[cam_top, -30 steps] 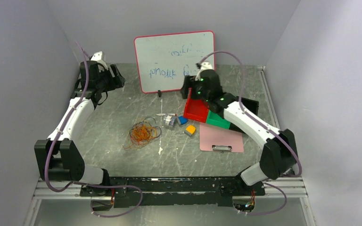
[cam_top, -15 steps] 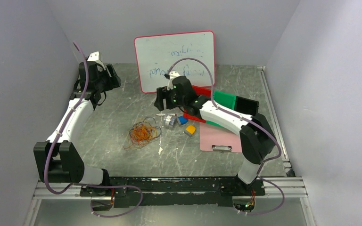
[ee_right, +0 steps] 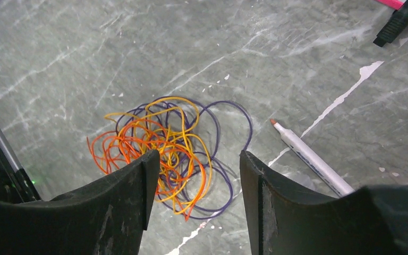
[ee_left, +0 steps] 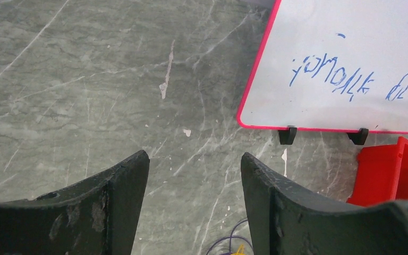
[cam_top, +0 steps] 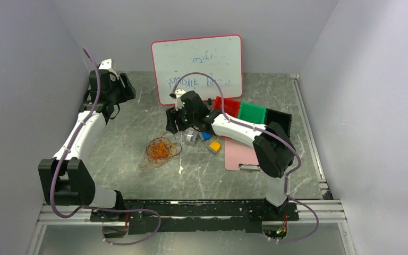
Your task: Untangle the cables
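Progress: near zero, judging by the layout. Lying as one clump on the grey marbled table (ee_right: 85, 53): thin orange, yellowish and dark purple cables (ee_right: 164, 154), looping over and through one another near the table's middle. Not showing a single strand pulled free or laid out apart. Leaving, by my reading, the whole job: isolating one colour, drawing it out, repeating for the rest.

Right pincer (ee_right: 196, 156): hanging above the table with jaws apart, gripping nothing. Framing the clump between its two fingers in the wrist view, orange core toward the left finger, outer purple loop reaching toward the right one. Sitting, per the top view, just past the clump's far-right edge rather than squarely over it. Not touching any wire as far as visible. Height above the wires: cannot tell.

Left pincer (ee_left: 194, 159): jaws apart too, holding nothing, sitting well apart from the clump at the far left of the table, facing the red-framed whiteboard (ee_left: 350, 64). Catching only a scrap of purple and yellow wire at the bottom edge of its wrist view.

Lying just beside the clump, on its right in the right wrist view: a white marker pen (ee_right: 308, 156), not touching the purple loop as far as visible. Probably needing care there, to avoid snagging it when pulling.
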Motion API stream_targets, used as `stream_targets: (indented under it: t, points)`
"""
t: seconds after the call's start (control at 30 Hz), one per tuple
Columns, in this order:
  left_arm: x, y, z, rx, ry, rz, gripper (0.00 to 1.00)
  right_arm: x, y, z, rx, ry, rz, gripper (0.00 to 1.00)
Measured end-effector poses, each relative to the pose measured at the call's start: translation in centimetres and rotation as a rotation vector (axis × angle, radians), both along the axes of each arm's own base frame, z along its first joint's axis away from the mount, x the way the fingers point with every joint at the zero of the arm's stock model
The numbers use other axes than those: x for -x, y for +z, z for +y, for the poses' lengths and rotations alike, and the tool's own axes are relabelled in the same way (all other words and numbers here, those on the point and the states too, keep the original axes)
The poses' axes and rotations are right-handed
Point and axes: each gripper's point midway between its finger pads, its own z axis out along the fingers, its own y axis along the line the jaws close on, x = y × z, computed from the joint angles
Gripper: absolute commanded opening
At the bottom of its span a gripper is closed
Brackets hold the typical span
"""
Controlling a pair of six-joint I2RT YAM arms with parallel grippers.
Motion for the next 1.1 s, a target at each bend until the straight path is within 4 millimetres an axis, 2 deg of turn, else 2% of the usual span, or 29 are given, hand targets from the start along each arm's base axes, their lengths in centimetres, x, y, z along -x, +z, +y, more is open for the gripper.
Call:
stream_targets:
  t: [0.27, 0.5, 0.7, 0.9, 1.1]
  points:
    - [-0.2, -0.8, -0.1, 0.005, -0.008, 0.020, 0.68, 1.5, -1.4, -0.4, 0.054, 0.074, 0.003, 0.50]
    - [-0.2, -0.9, -0.5, 0.019, -0.028, 0.024, 0.68, 2.8, -1.9, 0.5, 0.030, 0.154, 0.027, 0.49]
    - [-0.2, -1.1, -0.8, 0.027, -0.041, 0.027, 0.68, 3.7, -5.0, 1.4, 0.041, 0.198, 0.087, 0.49]
    - [-0.2, -1.2, -1.0, 0.036, -0.050, 0.027, 0.67, 3.7, -7.1, 1.9, 0.055, 0.211, 0.119, 0.48]
    - [-0.2, -1.3, -1.2, 0.042, -0.054, 0.030, 0.67, 3.5, -7.1, 2.4, 0.037, 0.212, 0.112, 0.43]
